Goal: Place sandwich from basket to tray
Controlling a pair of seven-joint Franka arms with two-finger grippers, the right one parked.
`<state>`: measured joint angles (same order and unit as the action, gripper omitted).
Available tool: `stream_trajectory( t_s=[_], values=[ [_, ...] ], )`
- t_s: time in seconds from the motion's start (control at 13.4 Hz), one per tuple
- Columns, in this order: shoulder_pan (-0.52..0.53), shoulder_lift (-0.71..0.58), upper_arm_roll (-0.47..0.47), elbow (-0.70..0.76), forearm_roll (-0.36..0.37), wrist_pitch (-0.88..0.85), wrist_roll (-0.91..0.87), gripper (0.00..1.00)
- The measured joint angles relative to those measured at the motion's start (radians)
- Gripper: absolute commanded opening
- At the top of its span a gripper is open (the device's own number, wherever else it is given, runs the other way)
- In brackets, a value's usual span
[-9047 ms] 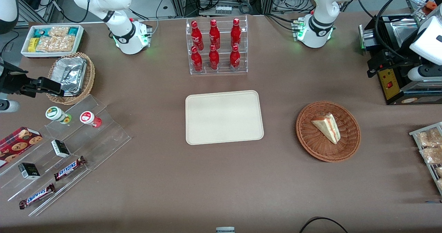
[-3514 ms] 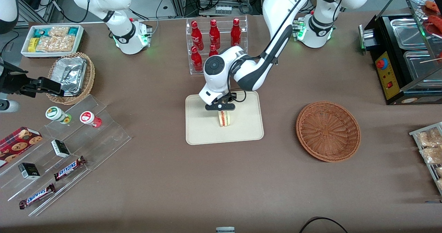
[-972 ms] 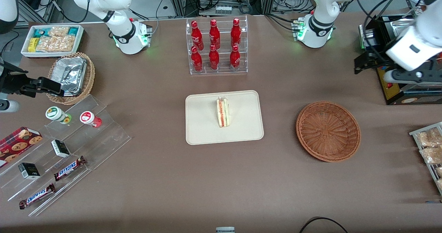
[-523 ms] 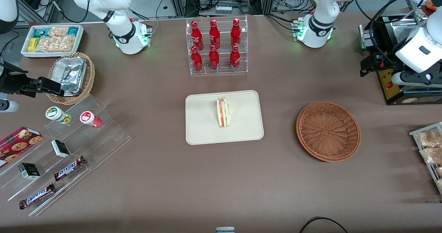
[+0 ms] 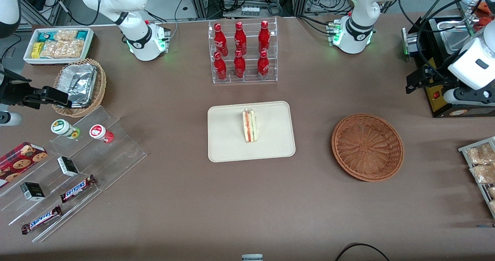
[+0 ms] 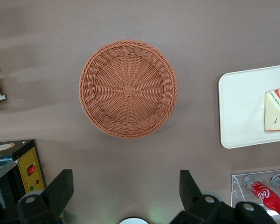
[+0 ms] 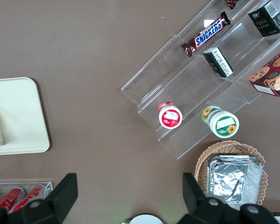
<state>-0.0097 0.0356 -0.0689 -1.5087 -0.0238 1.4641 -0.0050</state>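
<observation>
The sandwich (image 5: 249,125) stands on edge on the cream tray (image 5: 228,141), near its middle, with the red and green filling showing. It also shows on the tray (image 6: 238,107) in the left wrist view as a pale wedge, the sandwich (image 6: 276,111). The reddish-brown basket (image 5: 367,147) lies empty toward the working arm's end of the table. My gripper (image 5: 417,80) hangs high by the black machine, farther from the camera than the basket (image 6: 128,88). It is open, its fingers (image 6: 60,186) wide apart with nothing between them.
A clear rack of red bottles (image 5: 241,52) stands farther from the camera than the tray. A black machine (image 5: 441,94) and a rack of snack packets (image 5: 481,164) sit at the working arm's end. An acrylic stepped shelf (image 5: 77,164) and a tan basket with foil (image 5: 79,85) lie toward the parked arm's end.
The sandwich went from the basket to the tray and was let go. In the last second the open gripper has sunk slightly by the black machine.
</observation>
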Motion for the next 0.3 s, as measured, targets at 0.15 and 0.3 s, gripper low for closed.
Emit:
stream_trajectory(
  t_s=[0.15, 0.3],
  values=[
    [0.003, 0.01, 0.001, 0.01, 0.017, 0.003, 0.003, 1.0],
    [0.011, 0.011, 0.002, 0.027, 0.024, 0.003, 0.013, 1.0]
  ],
)
